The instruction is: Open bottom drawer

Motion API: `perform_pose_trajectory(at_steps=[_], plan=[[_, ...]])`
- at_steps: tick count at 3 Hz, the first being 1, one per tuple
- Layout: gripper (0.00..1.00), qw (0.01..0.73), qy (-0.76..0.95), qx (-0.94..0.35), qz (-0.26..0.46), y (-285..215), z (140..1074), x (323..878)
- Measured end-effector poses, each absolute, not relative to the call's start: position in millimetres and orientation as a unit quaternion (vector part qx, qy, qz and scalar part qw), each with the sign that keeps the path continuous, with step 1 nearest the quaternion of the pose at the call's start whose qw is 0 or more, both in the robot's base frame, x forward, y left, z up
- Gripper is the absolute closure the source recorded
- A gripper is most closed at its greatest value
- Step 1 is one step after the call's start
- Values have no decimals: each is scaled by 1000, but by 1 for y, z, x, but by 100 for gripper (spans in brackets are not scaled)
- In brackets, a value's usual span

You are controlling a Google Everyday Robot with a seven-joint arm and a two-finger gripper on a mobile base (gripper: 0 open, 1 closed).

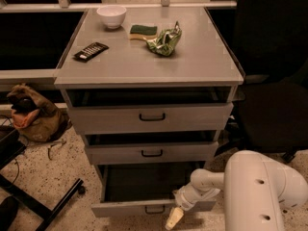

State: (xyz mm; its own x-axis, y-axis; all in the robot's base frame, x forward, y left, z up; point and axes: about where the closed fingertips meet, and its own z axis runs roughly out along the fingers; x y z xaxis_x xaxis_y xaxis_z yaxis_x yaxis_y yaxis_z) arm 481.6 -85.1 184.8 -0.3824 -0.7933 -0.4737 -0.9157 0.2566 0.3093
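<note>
The bottom drawer (122,209) is sitting at the lowest place of the grey desk (144,69), under two taller drawer fronts, and it is standing pulled out far toward the camera. Its front is showing as a low, plain grey strip with a small dark loop handle (155,209) at the centre. Behind the front, the dark inside of the drawer is lying open to view. The hand (173,218) is hanging just in front of this drawer front, a little to the right of the handle and near the floor, with its pale cream tip pointing down and to the left. Whether the hand is open or closed, and whether it has any grip on the drawer, I cannot tell, but it is holding no loose object. The white arm (207,182) is reaching in from the lower right. On the desk top are lying a white bowl (111,16), a sponge (143,31) just beside a crumpled green bag (164,41), and a dark remote (91,51)
</note>
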Motion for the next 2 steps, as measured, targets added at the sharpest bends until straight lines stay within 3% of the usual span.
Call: perform_pose_trajectory(at_steps=[2], plan=[[0,96,792,-537,273,-88,184,459]])
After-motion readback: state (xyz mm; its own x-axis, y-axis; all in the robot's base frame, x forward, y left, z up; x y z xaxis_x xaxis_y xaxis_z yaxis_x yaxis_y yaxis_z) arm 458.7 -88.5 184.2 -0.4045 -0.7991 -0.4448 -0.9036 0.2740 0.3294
